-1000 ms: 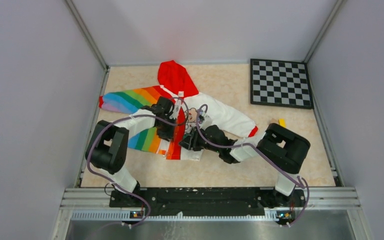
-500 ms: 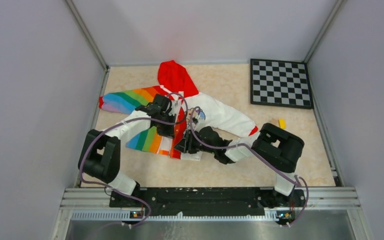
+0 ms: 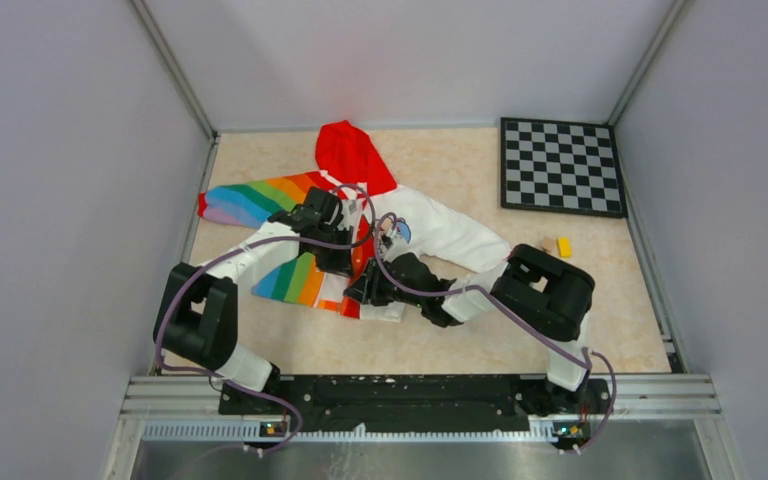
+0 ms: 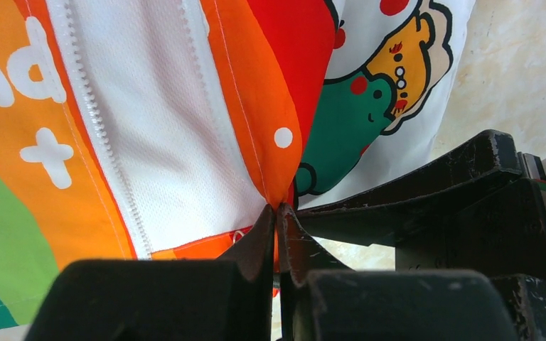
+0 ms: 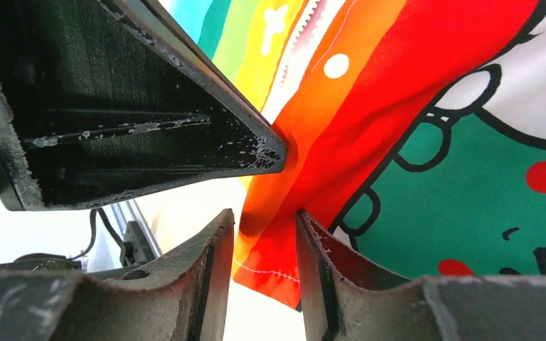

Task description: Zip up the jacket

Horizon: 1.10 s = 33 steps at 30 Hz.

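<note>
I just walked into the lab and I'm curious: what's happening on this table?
Two robot arms are working at the bottom hem of a child's jacket. The left gripper pinches the orange front edge; the right gripper has the red hem beside it between its fingers. The zipper teeth are unjoined; nothing is zipped yet.

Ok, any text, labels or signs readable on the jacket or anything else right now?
"nd": white letters on the orange stripe of the jacket, word cut off at the frame edge.
"+": white plus sign just below them.
Nothing else readable; the checkerboard bears no text.
</note>
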Motion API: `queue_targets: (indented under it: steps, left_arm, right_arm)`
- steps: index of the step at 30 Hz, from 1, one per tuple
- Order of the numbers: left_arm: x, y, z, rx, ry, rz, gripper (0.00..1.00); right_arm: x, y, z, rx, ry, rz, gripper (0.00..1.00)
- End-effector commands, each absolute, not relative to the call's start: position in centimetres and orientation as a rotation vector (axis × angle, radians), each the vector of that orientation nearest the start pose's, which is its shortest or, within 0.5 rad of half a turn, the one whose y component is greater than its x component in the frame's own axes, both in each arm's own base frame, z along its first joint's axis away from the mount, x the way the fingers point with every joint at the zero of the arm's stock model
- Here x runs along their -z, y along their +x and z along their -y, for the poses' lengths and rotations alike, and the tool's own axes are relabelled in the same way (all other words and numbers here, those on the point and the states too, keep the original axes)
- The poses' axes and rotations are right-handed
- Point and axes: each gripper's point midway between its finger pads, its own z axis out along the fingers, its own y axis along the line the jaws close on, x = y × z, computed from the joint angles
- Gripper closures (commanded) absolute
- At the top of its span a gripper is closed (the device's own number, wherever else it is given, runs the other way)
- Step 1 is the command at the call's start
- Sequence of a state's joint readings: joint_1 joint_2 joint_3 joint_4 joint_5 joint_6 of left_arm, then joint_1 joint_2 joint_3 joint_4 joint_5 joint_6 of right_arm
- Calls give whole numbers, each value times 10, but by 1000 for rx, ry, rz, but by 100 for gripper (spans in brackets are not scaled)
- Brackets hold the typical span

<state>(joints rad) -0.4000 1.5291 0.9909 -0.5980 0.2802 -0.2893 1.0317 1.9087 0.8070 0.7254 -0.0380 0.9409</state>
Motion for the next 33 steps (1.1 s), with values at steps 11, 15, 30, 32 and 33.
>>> queue_targets:
  steps: [11,15,30,32,33]
  left_arm:
    - [-100,275,194,676,206,-2677,92]
    - [-108,277,195,684,200,-2653,86]
    - [-173,237,185,1171,-17,-2182,11]
    - [-172,225,189,1261,-9,-2144,10]
    - [-173,220,191,1294,-2,-2136,11]
  right_arm:
    - [-58,234,-452,-1160,-50,-2177,74]
    - [-68,234,-447,-1175,-53,-2131,100]
    - [-158,177,-419,-1743,-574,-1520,100]
    - [-159,174,-420,-1764,-592,-1506,100]
    - [-159,174,-420,-1773,-598,-1500,100]
